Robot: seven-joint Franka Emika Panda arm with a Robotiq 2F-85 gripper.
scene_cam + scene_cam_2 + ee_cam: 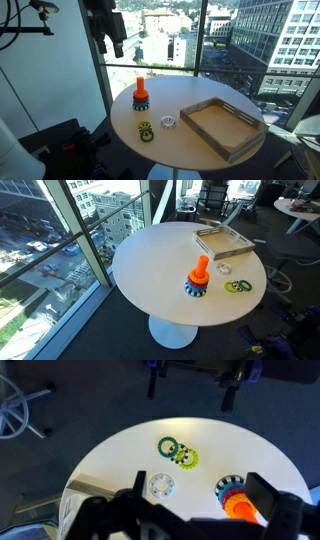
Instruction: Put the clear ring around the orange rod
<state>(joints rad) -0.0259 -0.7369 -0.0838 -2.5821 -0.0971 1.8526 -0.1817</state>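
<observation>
The orange rod (140, 88) stands upright on a base of stacked coloured rings, on the round white table (190, 150). It also shows in an exterior view (202, 270) and in the wrist view (243, 509). The clear ring (168, 122) lies flat on the table between the rod and a wooden tray, apart from both, and shows in the other views too (224, 269) (161, 485). My gripper (116, 45) hangs high above the table, open and empty. In the wrist view its fingers (200, 495) frame the clear ring and the rod.
A wooden tray (240, 138) (236, 250) lies on the table beside the clear ring. A yellow-green and dark ring set (146, 131) (238, 286) (178, 453) lies near the table edge. Windows stand behind the table; office chairs and another table are further off.
</observation>
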